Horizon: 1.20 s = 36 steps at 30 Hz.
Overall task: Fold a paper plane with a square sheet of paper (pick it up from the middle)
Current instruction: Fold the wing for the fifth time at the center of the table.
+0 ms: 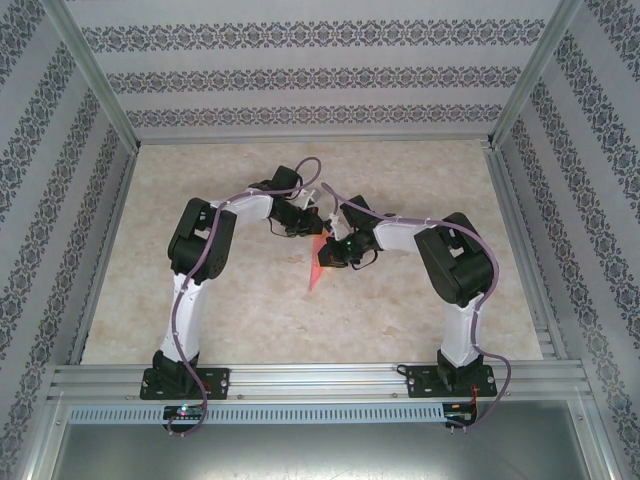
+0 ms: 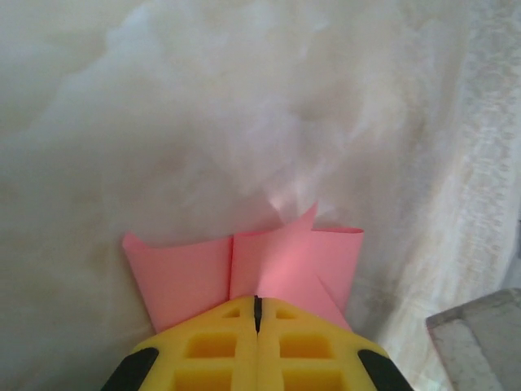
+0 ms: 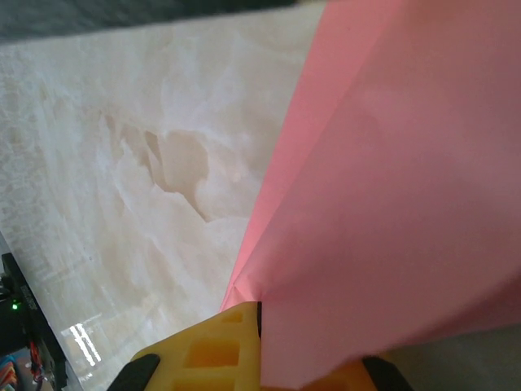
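Paper plane (image 1: 316,268): pink-red, folded to a narrow pointed shape, sits about mid-table with its tip toward the near edge. It looks lifted off the table (image 1: 230,320); whether the tip touches the surface, cannot tell. The left gripper (image 1: 305,220) is at its far end and the right gripper (image 1: 338,248) just beside it on the right. Both arms bend inward to meet over the middle.

Left wrist view: yellow fingers (image 2: 212,350) pressed together, paper pinched in the seam between them. Folded flaps fan out beyond the tips, and one crease runs in line with the seam. Judgement: this claw sits on the crease to keep the layers from springing apart.

Right wrist view: claw clenched on a lower edge of the paper. A broad pink panel rises across the right of the view and hides most of one finger.

Judgement: the two-point hold keeps the thin sheet supported, one claw anchoring while the other can shape. Late stage: dart outline present, wings not clearly spread. Risk: tearing or slipping if the claws pull apart.
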Available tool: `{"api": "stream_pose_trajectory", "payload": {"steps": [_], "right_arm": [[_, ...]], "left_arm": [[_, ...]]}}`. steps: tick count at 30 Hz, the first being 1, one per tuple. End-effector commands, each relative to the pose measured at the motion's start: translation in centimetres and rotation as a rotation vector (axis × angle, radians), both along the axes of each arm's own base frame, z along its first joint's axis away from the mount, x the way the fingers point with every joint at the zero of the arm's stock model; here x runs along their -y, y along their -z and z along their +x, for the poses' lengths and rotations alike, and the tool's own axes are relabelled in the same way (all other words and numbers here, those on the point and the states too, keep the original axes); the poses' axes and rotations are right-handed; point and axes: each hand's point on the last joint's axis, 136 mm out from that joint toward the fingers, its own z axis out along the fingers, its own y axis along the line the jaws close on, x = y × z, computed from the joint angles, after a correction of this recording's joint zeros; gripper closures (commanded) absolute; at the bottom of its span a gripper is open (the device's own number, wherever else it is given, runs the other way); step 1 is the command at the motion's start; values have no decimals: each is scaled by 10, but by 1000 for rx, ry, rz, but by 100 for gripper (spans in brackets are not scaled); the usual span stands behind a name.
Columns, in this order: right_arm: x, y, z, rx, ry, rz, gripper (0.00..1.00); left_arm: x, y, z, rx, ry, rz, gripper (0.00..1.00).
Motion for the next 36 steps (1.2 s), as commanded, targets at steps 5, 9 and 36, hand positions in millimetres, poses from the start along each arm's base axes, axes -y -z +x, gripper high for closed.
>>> {"api": "stream_pose_trajectory", "payload": {"steps": [5,9,36], "right_arm": [[10,22,-3,-20,-23,-64,100],[10,26,-5,-34,-15,-60,100],[15,35,-10,-78,38,-35,100]], "left_arm": [[-6,-15,4,38,3,32,85],[-19,-41,7,111,-37,93,76],[-8,-22,-152,84,-66,143,97]]}}
